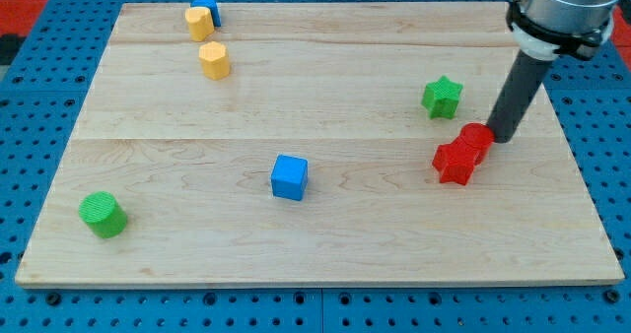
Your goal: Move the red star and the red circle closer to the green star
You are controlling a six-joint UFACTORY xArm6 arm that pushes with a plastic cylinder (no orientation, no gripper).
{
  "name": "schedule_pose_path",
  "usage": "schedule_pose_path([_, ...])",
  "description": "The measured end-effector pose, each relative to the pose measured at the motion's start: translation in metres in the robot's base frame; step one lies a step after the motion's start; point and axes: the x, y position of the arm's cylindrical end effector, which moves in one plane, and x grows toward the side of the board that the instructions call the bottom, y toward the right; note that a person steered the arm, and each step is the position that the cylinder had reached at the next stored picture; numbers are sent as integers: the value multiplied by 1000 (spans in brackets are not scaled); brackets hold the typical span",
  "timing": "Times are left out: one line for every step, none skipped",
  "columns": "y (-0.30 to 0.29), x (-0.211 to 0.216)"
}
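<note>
No brand, label or writing can be read anywhere in the camera view. The arm enters from the view's top right corner, its grey wrist collar point(558, 18) cut off by the frame, and a straight dark rod point(517, 92) slants down and slightly toward the view's left. The rod has no jaws to open or close and holds nothing; the tip point(501, 138) rests on the wooden table top point(325, 225), pressed against the right side of the red circle point(476, 139). The red circle touches the red star point(455, 163), which lies just below and to its left. The green star point(443, 97) sits near them, a little up and to the left, apart from both. Well away from this cluster, a blue cube point(290, 176) stands near the board's middle, a green cylinder point(103, 215) at the lower left, and two yellow blocks point(199, 23) point(214, 60) with a blue block point(208, 6) behind them at the upper left. The board lies on a blue pegboard surface point(39, 116).
</note>
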Motion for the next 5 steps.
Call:
schedule_pose_path([18, 39])
schedule_pose_path([28, 82])
schedule_pose_path([-22, 102])
schedule_pose_path([-67, 102])
schedule_pose_path([-106, 68])
